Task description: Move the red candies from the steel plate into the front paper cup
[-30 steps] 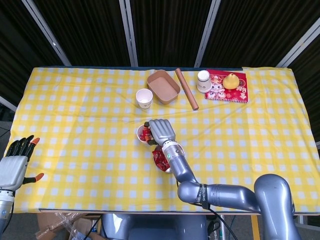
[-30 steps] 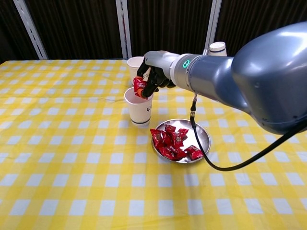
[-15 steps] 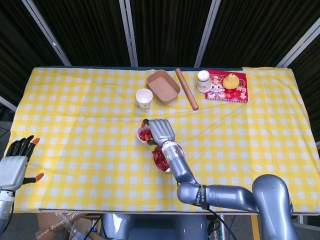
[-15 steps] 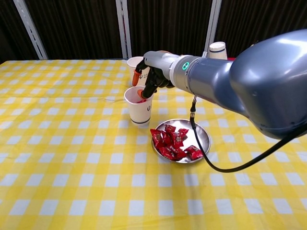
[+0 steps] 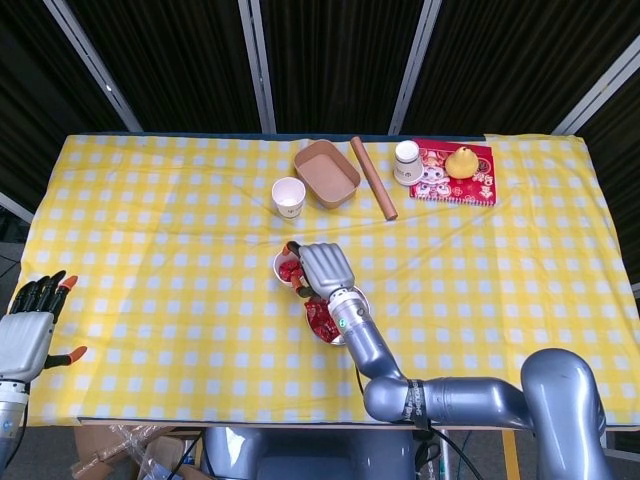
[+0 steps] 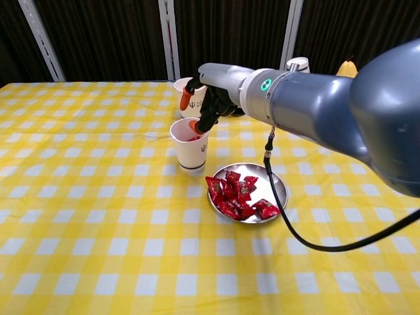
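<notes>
The front paper cup [image 6: 189,147] [image 5: 285,269] stands upright with red candy [image 6: 193,138] inside it. Just above its far rim hovers my right hand [image 6: 210,97] [image 5: 320,267], fingers spread and holding nothing. The steel plate [image 6: 279,186] [image 5: 358,300] lies to the cup's right and nearer me, with several red candies [image 6: 233,194] piled on its left half. In the head view my right arm covers part of the plate. My left hand [image 5: 28,326] hangs off the table's left front corner with its fingers apart and nothing in them.
A second paper cup [image 5: 289,197] [image 6: 183,87] stands behind the front one. Further back are a brown tray [image 5: 326,172], a wooden roller [image 5: 373,178], a white upside-down paper cup and a red booklet [image 5: 440,178] with a yellow toy [image 5: 462,161] on it.
My right hand held a red candy over the front cup; its fingers have spread, the candy now lies in the cup, and the hand has risen slightly.
</notes>
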{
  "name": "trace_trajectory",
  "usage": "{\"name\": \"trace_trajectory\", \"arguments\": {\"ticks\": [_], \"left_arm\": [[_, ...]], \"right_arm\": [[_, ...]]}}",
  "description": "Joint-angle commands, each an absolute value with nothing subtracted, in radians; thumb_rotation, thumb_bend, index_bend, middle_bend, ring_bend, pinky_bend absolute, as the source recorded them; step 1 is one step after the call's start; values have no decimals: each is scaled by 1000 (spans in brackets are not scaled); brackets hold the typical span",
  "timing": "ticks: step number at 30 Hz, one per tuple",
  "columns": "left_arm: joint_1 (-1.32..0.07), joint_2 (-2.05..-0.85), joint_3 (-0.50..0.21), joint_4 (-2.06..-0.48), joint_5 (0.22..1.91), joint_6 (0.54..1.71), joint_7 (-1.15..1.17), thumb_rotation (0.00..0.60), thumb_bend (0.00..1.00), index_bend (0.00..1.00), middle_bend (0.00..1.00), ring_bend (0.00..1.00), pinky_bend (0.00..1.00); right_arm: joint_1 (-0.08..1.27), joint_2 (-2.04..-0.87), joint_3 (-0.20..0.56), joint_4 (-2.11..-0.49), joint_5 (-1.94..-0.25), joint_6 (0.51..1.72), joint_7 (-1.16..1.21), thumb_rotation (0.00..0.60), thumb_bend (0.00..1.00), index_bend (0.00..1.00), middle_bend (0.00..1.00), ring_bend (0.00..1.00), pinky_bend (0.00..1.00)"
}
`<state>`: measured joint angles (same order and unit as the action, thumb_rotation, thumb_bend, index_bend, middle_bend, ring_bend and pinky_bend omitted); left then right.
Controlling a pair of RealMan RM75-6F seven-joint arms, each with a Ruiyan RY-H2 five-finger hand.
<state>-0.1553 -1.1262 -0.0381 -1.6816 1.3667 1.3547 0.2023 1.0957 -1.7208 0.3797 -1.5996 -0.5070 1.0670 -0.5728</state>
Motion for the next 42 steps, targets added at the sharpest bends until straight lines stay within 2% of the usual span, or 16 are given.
{"name": "trace_trajectory", "arguments": {"ticks": [1, 9, 19, 22, 28, 42], "left_arm": [[-155, -1126, -37, -1682, 1368, 1356, 202, 600, 0, 19, 0, 0, 0], [-150, -1124, -34, -1685, 1379, 1365, 190, 600, 0, 19, 0, 0, 0], [-143, -1119, -29, -1682, 1404, 1383, 171, 600, 0, 19, 0, 0, 0], [-141, -1121, -29, -1679, 1410, 1388, 169, 600, 0, 19, 0, 0, 0], [-140, -1122, -27, -1677, 1415, 1390, 170, 600, 0, 19, 0, 0, 0], [-141, -1123, -30, -1678, 1404, 1382, 169, 600, 0, 20, 0, 0, 0]], "right_arm": [[1053, -1665, 345, -1710, -517, 1127, -596, 600, 469, 284, 823, 966, 912], [977, -1598, 252, -1841, -509, 1185, -614, 600, 358, 171, 823, 966, 911], [906, -1616, 163, -1829, -548, 1207, -590, 600, 356, 168, 823, 966, 912], [889, -1623, 146, -1819, -563, 1209, -582, 600, 355, 198, 823, 966, 911], [867, -1647, 132, -1781, -593, 1201, -568, 600, 356, 210, 823, 966, 911], [853, -1694, 159, -1725, -607, 1133, -529, 600, 356, 210, 823, 966, 911]]}}
